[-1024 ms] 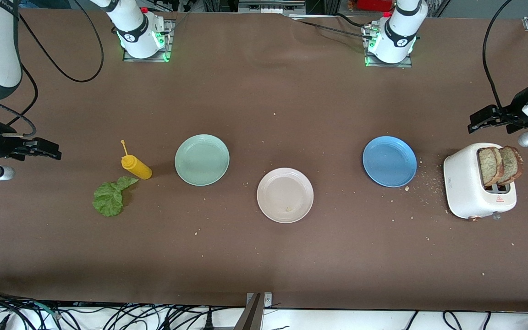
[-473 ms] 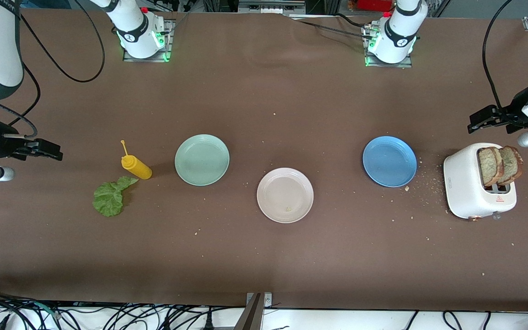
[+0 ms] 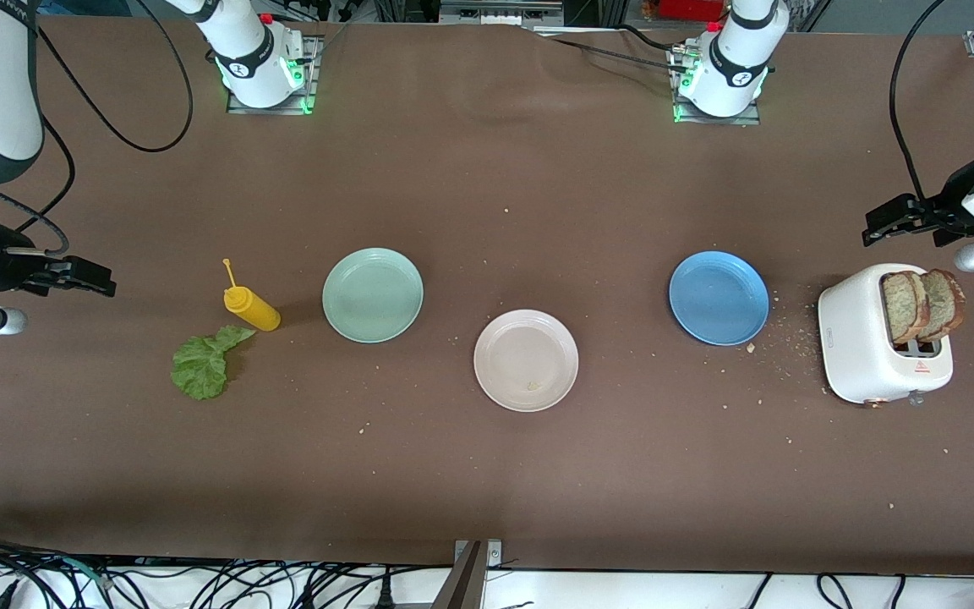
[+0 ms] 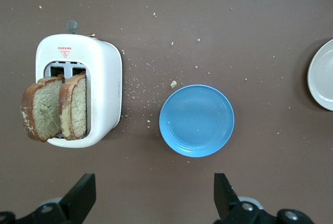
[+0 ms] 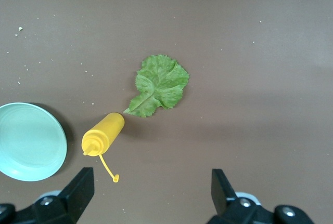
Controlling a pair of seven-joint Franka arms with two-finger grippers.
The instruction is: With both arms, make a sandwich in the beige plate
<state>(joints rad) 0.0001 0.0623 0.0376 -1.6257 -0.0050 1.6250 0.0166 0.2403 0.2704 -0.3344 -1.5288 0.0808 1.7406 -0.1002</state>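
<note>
Front view: the left tool (image 3: pixel 880 227) hangs spread over the table (image 3: pixel 487 474) beside the toaster (image 3: pixel 863 347); the right tool (image 3: pixel 98 279) hangs spread at the other end. One beige plate (image 3: pixel 526 338) lies midway between them.

Left wrist view: two bread slices (image 4: pixel 54 107), one blue plate (image 4: pixel 196 120).

Right wrist view: one lettuce leaf (image 5: pixel 158 84), one mustard bottle (image 5: pixel 103 133), one mint plate (image 5: pixel 28 142).

A lettuce leaf (image 5: pixel 159 84) lies just beside a tipped yellow mustard bottle (image 5: pixel 102 135), near a mint-green plate (image 5: pixel 28 142).

Right gripper (image 3: pixel 85 277) marginally higher than earlier (otherwise nothing).
</note>
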